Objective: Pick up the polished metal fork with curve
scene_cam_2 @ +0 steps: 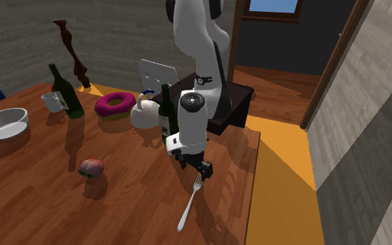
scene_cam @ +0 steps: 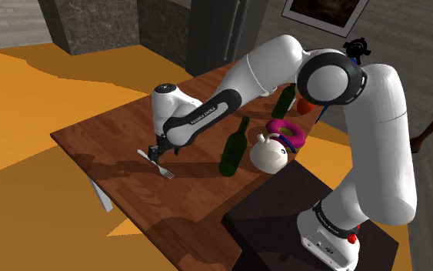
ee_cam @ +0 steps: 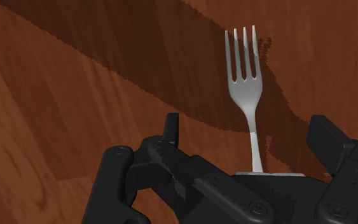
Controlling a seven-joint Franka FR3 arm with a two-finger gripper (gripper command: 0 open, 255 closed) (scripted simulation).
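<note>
In the shoulder view, going from the left, the handle end of the fork [scene_cam: 166, 172] comes first on the brown table [scene_cam: 91, 138]. Then comes the gripper [scene_cam: 156, 154], low over the fork's middle part, then the tines at the lower right, and a dark green bottle [scene_cam: 234, 146] stands well apart further right. The long axis of the fork runs there from upper left to lower right, and the gripper is directly above it, not beside it. The second exterior view shows the grey fork [scene_cam_2: 189, 203] lying flat near the table edge, with most of its length reaching out from under the gripper [scene_cam_2: 203, 170] toward the camera. How wide the gripper stands does not show in this view. The wrist view gives this: the black fingers [ee_cam: 171, 127] stand apart, the gripper [ee_cam: 247, 127] holds nothing, and the neck of the fork [ee_cam: 246, 89] passes between them, tines pointing away. Whether a finger touches the metal cannot be told. The coming move probably needs lowering, then closing across the handle.
</note>
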